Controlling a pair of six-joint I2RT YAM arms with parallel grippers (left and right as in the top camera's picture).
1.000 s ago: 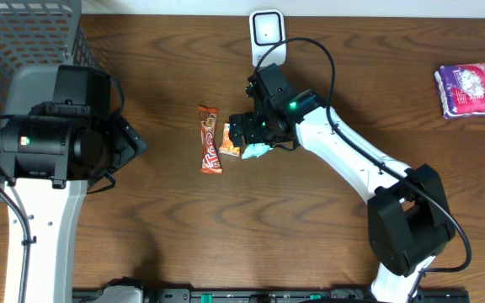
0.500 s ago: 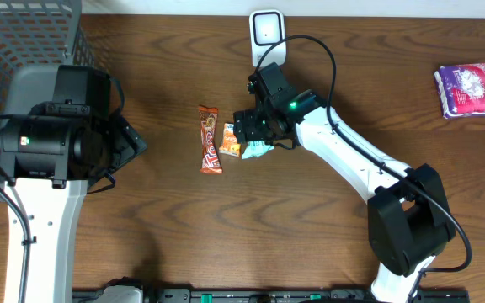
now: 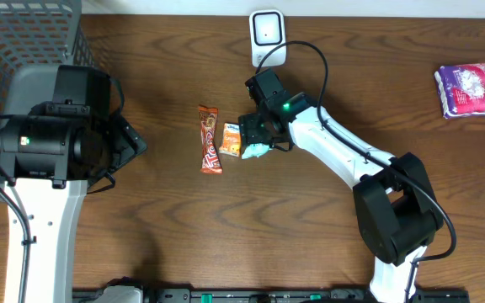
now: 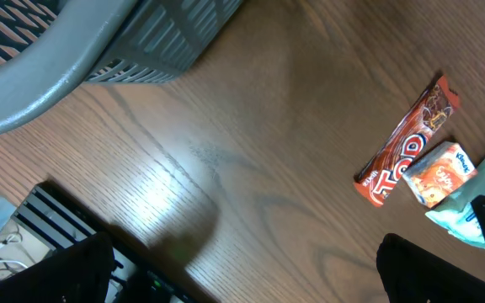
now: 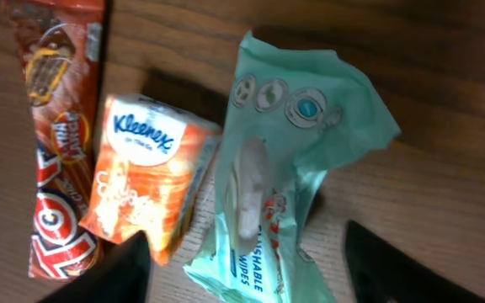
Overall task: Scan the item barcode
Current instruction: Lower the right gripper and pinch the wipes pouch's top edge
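Right tool poised directly over the teal wipes packet, which lies on the surface touching an orange tissue pack. The fingers stand parted astride the packet's short width, gripping nothing. I judge this arm nearer; the left tool, wide open and empty, is well apart.

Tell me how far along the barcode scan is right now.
Done: the right gripper is lined up over the green wipes packet, which lies on the table beside the Kleenex pack and chocolate bar. In hand: the grasp; the jaws stand either side of the packet, not yet clamped. Left: lift it and present its barcode to the white scanner at the table's far edge.
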